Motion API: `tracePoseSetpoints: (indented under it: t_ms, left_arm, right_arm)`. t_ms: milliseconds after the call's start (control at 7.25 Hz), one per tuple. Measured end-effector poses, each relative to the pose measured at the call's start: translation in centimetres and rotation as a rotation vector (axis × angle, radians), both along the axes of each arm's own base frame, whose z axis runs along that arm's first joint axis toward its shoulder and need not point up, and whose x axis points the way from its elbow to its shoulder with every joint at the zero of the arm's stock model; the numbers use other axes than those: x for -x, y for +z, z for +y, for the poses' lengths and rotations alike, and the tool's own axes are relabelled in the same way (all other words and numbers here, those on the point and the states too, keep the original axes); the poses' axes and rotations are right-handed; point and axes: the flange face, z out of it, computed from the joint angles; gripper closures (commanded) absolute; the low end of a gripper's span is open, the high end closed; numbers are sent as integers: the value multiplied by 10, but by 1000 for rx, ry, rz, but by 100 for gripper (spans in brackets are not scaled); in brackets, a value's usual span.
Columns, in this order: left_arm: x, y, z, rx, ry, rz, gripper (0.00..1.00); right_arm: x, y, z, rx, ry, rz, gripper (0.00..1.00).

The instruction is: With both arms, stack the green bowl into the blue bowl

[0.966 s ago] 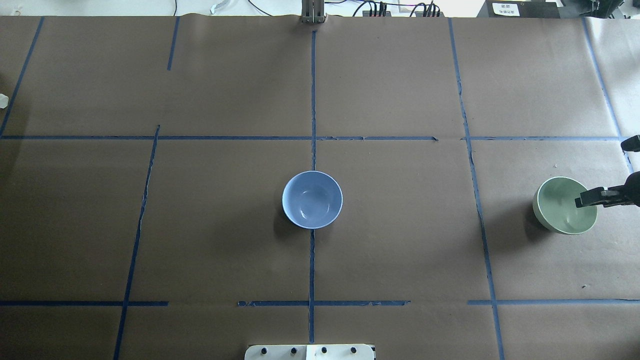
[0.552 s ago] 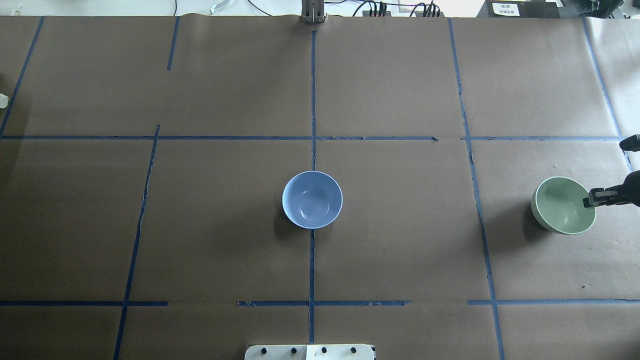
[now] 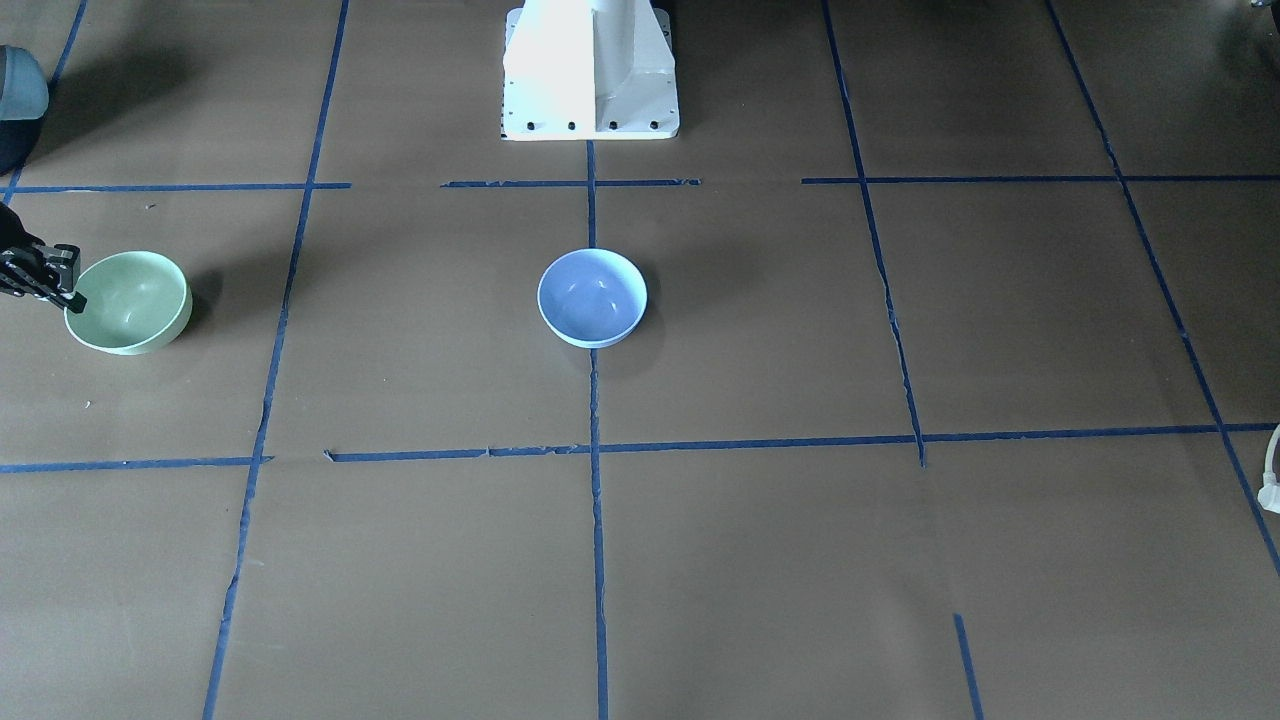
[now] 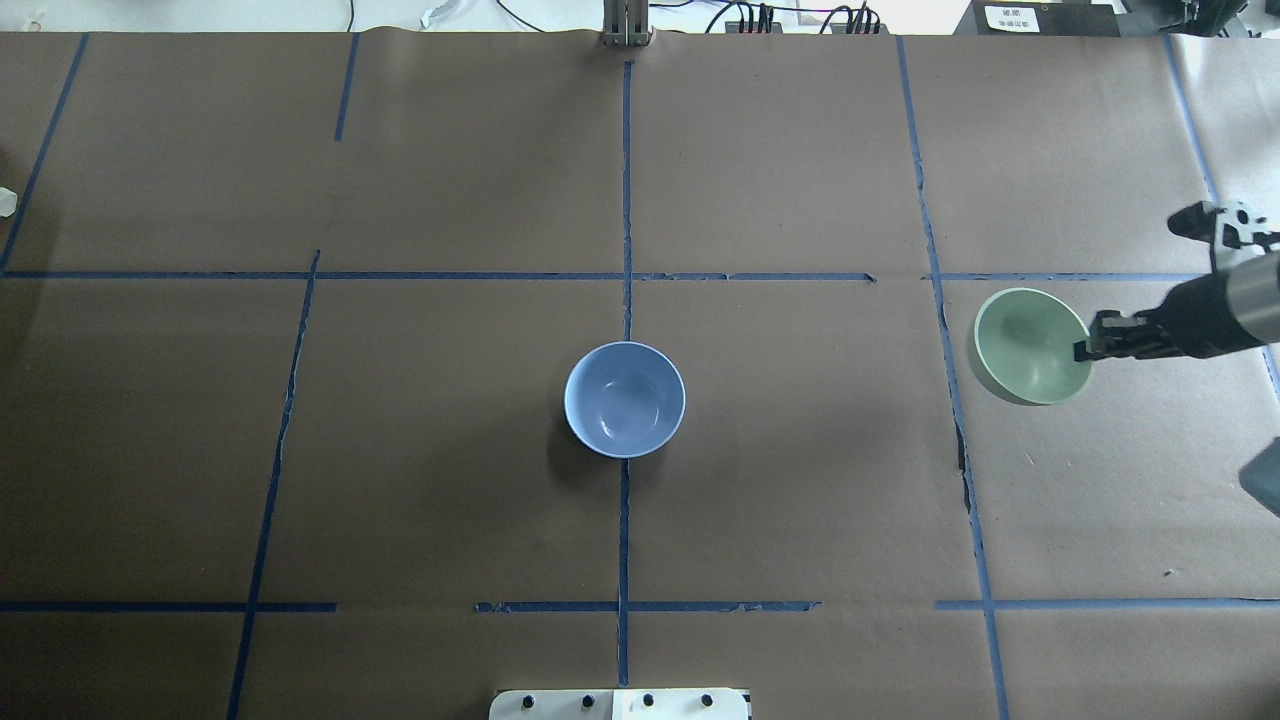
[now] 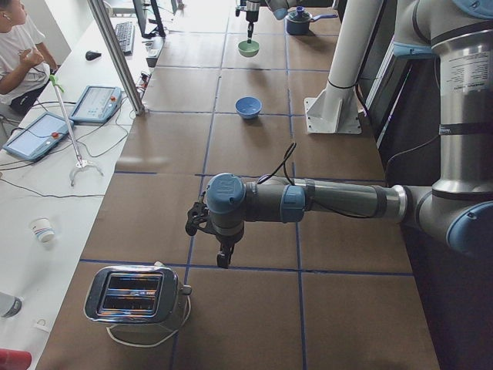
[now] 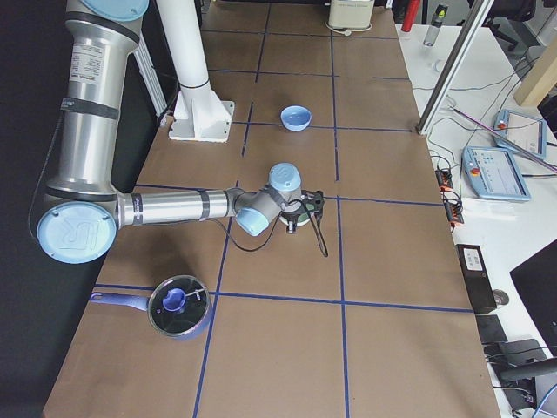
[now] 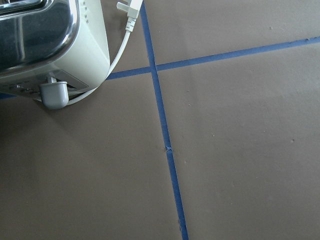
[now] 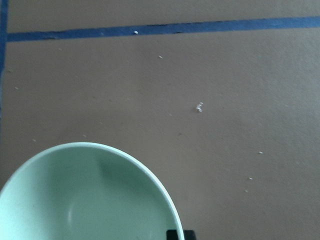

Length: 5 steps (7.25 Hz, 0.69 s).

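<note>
On the front-facing view's far left edge, the round, deep, glossy mint-green bowl (image 3: 128,302) has my right gripper (image 3: 70,297) pinched narrow on its rim, with black fingers closed over the wall. The round glossy periwinkle-blue bowl (image 3: 592,297) sits mid-table, well apart from it, in front of the white pedestal base (image 3: 590,70). Overhead, the green bowl (image 4: 1030,345) is on the right side with the right gripper (image 4: 1085,350) clamped on its right rim; I can't tell if it's off the paper. The blue bowl (image 4: 625,399) is upright at centre. From the left end, my left arm stretches high over the near table, with the left gripper (image 5: 223,258) pointing down near a chrome toaster (image 5: 135,295). I can't tell how far that gripper is open. From the right end, the right arm's wrist hides most of the green bowl, and a blue saucepan with a glass lid (image 6: 178,306) is near the camera. The left wrist camera shows the toaster (image 7: 45,45) and a white plug cord (image 7: 131,12). On the right wrist camera, the green bowl (image 8: 90,200) is at lower left with a black fingertip (image 8: 180,234) outside its rim.
</note>
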Motion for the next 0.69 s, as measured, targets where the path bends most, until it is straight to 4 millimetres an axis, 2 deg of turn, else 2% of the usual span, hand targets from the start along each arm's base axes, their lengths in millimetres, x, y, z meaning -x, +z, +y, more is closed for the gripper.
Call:
tracePoseSetpoints:
  t_ms: [138,276,414,552,690]
  left_arm:
    - [0,0,0,0,0,1,0]
    - [0,0,0,-1,0,1,0]
    - [0,-1,-1,0,0,1,0]
    - [0,0,-1,1,0,3,0]
    - [0,0,-1,2,-1,4,0]
  right_arm:
    - [39,-62,-17,48,10,-47,100]
    - [81,-136,-27,110,10,-57,100]
    - [128,-215,-23,166,16,-33,100]
    - [175,-272,-5,199,35,-2,100]
    - [217,-305,20,218,60,18,100]
